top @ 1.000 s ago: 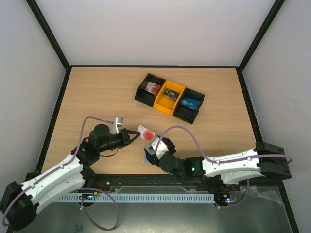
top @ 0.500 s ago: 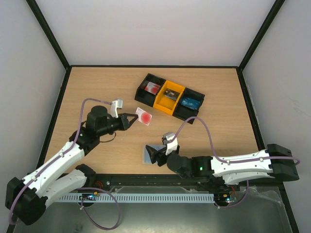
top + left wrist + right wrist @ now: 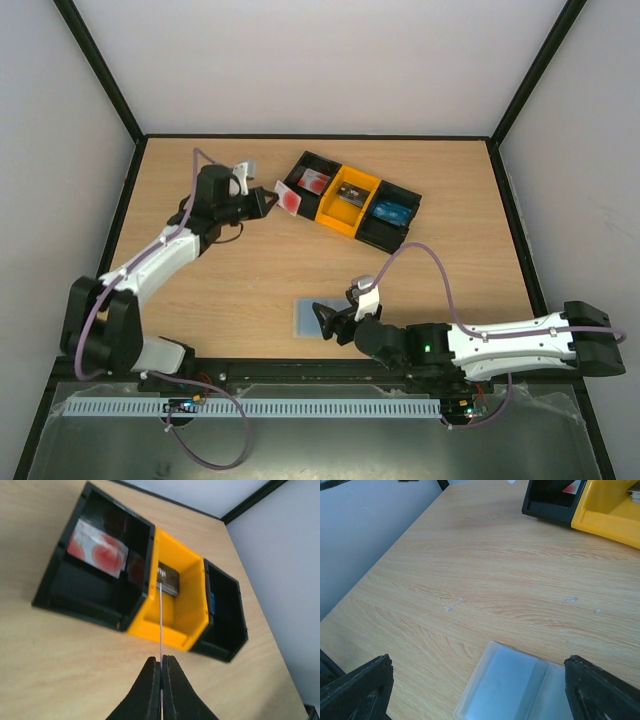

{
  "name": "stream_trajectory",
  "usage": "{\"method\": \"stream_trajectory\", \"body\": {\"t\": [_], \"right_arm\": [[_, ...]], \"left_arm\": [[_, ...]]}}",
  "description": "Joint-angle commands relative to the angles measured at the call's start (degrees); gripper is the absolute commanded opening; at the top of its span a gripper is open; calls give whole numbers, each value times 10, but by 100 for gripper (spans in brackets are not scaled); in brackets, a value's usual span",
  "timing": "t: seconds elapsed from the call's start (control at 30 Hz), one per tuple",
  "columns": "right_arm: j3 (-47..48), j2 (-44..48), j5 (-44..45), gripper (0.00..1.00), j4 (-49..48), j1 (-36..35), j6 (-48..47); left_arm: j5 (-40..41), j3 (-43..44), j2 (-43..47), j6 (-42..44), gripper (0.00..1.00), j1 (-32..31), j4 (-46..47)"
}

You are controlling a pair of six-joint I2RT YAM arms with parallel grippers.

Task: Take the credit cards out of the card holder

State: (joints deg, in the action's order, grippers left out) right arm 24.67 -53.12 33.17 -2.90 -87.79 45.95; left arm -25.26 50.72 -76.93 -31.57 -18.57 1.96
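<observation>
My left gripper (image 3: 268, 201) is shut on a red-and-white credit card (image 3: 290, 198), held in the air just left of the tray's left compartment. In the left wrist view the card (image 3: 161, 625) shows edge-on as a thin white line between the shut fingertips (image 3: 153, 666). The card holder (image 3: 310, 316), a pale grey-blue translucent sleeve, lies flat on the table near the front edge. My right gripper (image 3: 328, 322) is open at the holder's right end. In the right wrist view the holder (image 3: 515, 685) lies between the spread fingers (image 3: 357, 690). I cannot tell whether cards are inside it.
A black-and-yellow three-compartment tray (image 3: 362, 211) stands at the back middle. Its left compartment holds a red-and-white card (image 3: 97, 550), the yellow one a small stack (image 3: 167, 580), the right one something blue (image 3: 392, 212). Black frame rails edge the table.
My left arm carried the card from beside the holder up and back to the tray's left end. My right gripper slid back off the holder toward its right end and stands open.
</observation>
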Motion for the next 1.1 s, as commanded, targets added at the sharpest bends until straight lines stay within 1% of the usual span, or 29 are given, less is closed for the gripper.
{"method": "stream_trajectory", "body": {"t": [0.0, 0.2, 0.33, 0.4, 0.53, 0.77, 1.07], "right_arm": [[-12, 31, 11, 91, 38, -5, 21], [-34, 71, 20, 90, 36, -5, 31], [-35, 83, 22, 90, 55, -5, 36], [-32, 88, 22, 90, 72, -5, 43], [-36, 104, 17, 90, 92, -5, 53], [-44, 118, 6, 90, 96, -5, 62], [-40, 118, 11, 90, 105, -5, 63]], "left_arm": [[-11, 73, -86, 40, 3, 21, 44], [-22, 156, -215, 30, 3, 31, 85], [-23, 243, -299, 41, 3, 31, 52], [-16, 271, -329, 44, 3, 30, 45], [3, 297, -361, 39, 3, 28, 50], [52, 337, -397, 56, 3, 18, 41], [66, 405, -452, 62, 3, -4, 11]]}}
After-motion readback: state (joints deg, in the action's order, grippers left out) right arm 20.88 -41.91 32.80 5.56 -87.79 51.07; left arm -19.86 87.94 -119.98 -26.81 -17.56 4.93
